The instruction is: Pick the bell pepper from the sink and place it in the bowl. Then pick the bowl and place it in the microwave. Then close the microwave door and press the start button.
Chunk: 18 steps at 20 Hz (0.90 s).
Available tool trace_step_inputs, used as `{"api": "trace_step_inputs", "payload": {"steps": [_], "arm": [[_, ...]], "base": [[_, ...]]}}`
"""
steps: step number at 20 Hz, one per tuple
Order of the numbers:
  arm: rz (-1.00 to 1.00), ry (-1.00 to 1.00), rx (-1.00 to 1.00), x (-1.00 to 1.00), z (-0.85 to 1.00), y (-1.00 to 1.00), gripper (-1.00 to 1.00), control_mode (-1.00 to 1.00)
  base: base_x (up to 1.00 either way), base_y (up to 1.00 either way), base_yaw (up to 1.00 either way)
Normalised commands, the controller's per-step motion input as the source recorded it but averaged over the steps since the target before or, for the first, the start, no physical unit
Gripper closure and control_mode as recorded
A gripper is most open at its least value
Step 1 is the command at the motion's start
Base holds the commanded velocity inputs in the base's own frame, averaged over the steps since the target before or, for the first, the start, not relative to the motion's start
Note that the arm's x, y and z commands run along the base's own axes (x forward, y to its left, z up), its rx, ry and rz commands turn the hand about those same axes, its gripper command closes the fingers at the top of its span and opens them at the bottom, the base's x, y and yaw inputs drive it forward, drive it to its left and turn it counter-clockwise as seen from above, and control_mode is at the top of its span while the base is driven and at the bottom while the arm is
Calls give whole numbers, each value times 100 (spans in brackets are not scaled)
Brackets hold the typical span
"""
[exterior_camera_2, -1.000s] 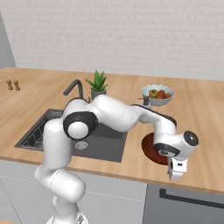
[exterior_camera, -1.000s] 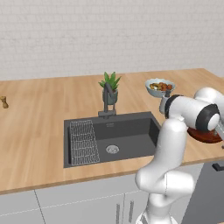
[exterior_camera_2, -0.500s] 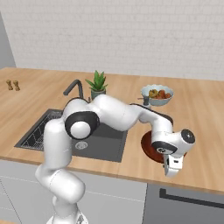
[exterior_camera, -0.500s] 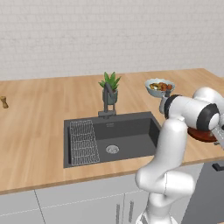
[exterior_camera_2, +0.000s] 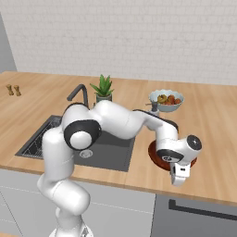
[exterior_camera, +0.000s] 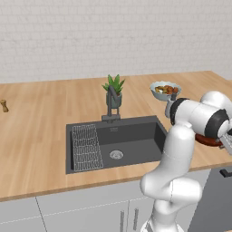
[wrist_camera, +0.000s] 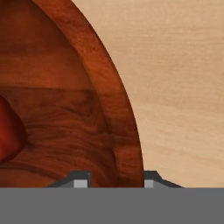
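Where the white arm bends down over the right end of the wooden tabletop (exterior_camera_2: pixel 213 115), its two-finger tool (wrist_camera: pixel 113 180) straddles the rim of the shallow, round, reddish-brown wooden bowl (wrist_camera: pixel 65 109): in the hand view one dark fingertip (wrist_camera: pixel 80 183) stands inside the rim and the other outside it, over bare wood. The jaws sit narrow about the rim, but whether they press on it I cannot tell.

The bowl is upright, its mouth facing up, and being round it has no long axis. Its glossy surface shows dark grain. In the right base view it rests on the tabletop at about four o'clock from the dark grey rectangular sink (exterior_camera_2: pixel 111 150), near the front edge, and is partly hidden by the hand. In the left base view a sliver of it peeps out below the forearm at three o'clock.

One small, glossy red bell pepper (wrist_camera: pixel 9 131) lies inside the bowl, at nine o'clock in the hand view, cut off by the edge, so its direction is unclear.

There is one sink, holding one wire rack (exterior_camera: pixel 86 147) on its left and one round steel drain (exterior_camera: pixel 116 154). One dark faucet (exterior_camera: pixel 110 105) stands behind it at twelve o'clock, with one potted green plant (exterior_camera: pixel 115 89) just beside it. One pale bowl of mixed fruit (exterior_camera_2: pixel 166 100) sits further back, apart from the reddish bowl. Two small brown shakers (exterior_camera_2: pixel 13 90) stand at the far left.
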Motion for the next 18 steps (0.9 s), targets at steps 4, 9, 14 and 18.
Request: {"api": "trace_step_inputs", "payload": {"steps": [4, 9, 14, 18], "arm": [[0, -12, -6, -7, 57, 26, 100, -100], [0, -5, 0, 0, 20, 17, 100, -100], [0, -7, 0, 0, 25, 21, 100, -100], [0, -3, 4, -9, 97, 38, 100, -100]], "base": [[0, 0, 0], [0, 0, 0], [0, 0, 0], [0, 0, 0]]}}
